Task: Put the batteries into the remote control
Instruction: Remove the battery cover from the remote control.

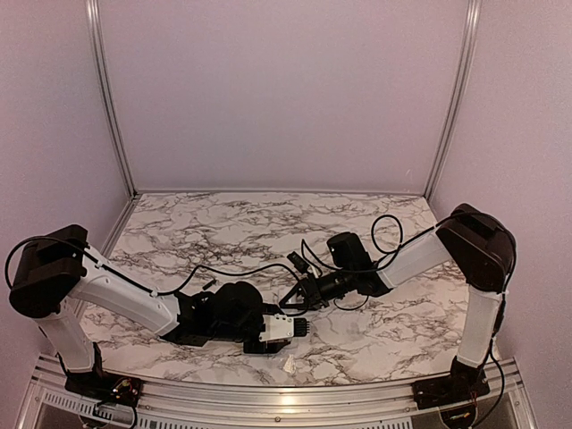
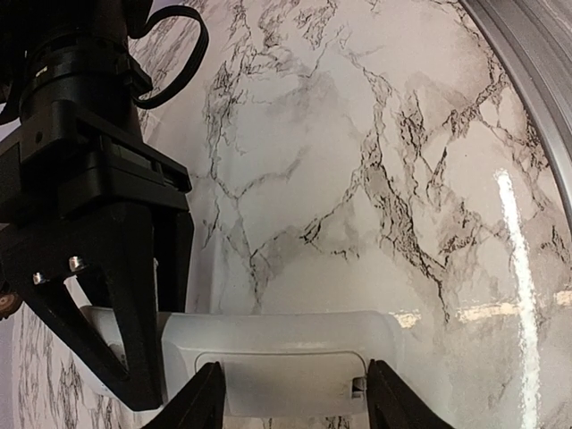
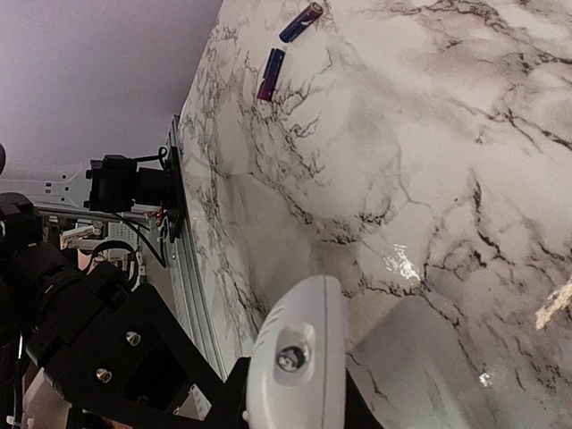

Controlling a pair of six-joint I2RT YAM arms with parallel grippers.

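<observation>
**Remote held, batteries not yet loaded**

While the marble worktop [image 1: 268,223] carries everything, both arms meet near its front edge over the remote control [image 2: 286,362]. The left gripper [image 2: 290,402] has its jaws part open over the remote; the right gripper [image 1: 299,290] grips it. The batteries [image 3: 286,45] lie loose, well apart from the remote — loading appears not begun. No readable writing shows.

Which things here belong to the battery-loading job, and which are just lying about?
Job:
- remote, gripped by the right gripper
- batteries, two, loose on the table

Lying about:
- small pale scrap near the table's front edge; cannot tell what it is
</observation>
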